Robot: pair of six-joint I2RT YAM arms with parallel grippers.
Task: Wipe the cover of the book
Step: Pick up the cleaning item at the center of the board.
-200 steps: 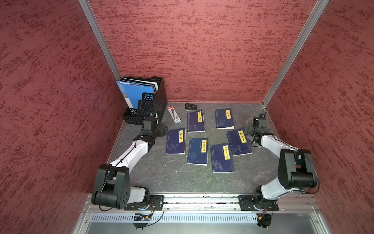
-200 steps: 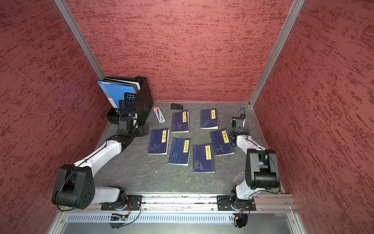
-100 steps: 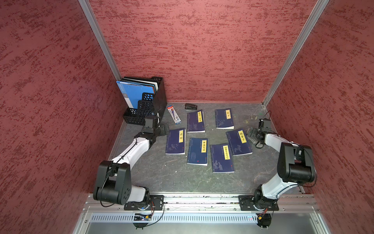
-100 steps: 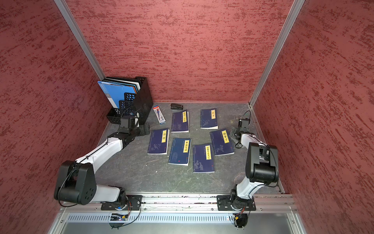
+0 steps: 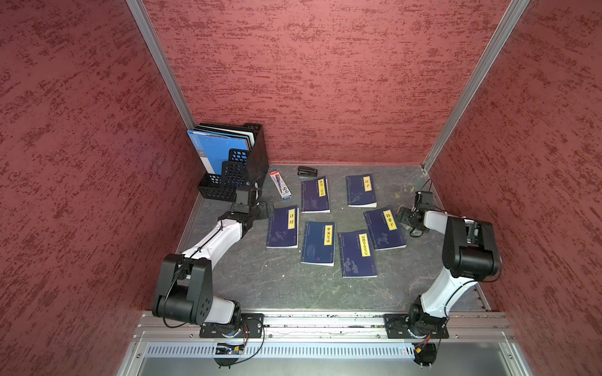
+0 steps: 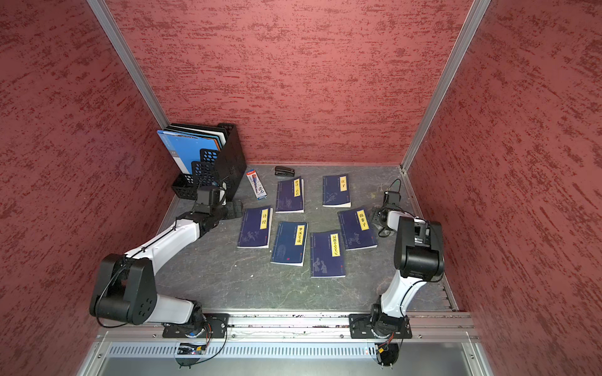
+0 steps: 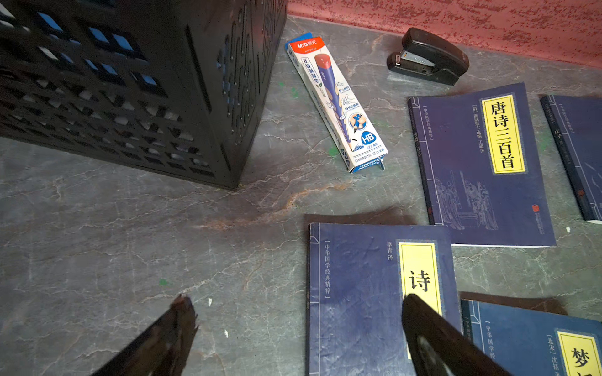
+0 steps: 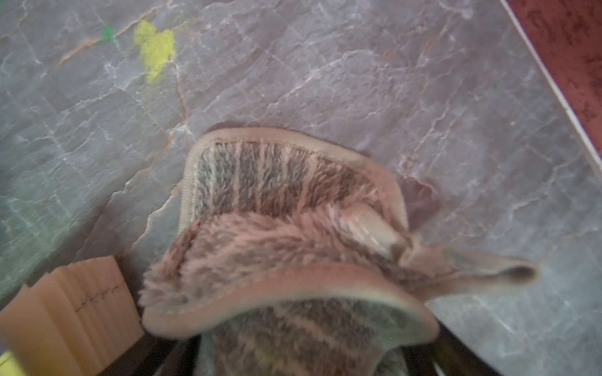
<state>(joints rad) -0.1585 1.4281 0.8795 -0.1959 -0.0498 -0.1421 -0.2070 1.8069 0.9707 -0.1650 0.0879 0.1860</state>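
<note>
Six books (image 5: 319, 242) lie mid-frame on the table (image 5: 260, 286). Left hand (image 7: 296, 306), fingers (image 7: 430, 338) apart, hovers at the leftmost one's edge; right hand (image 5: 403, 217), centre-right, meets a striped cloth (image 8: 286, 228), whether clamped, cannot tell.

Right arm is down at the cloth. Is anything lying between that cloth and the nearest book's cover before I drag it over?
Nothing visible does. The cloth lies at the right gripper, close beside the long edge of the nearest book, with no object between them. Nothing lies on that book's cover either.
</note>
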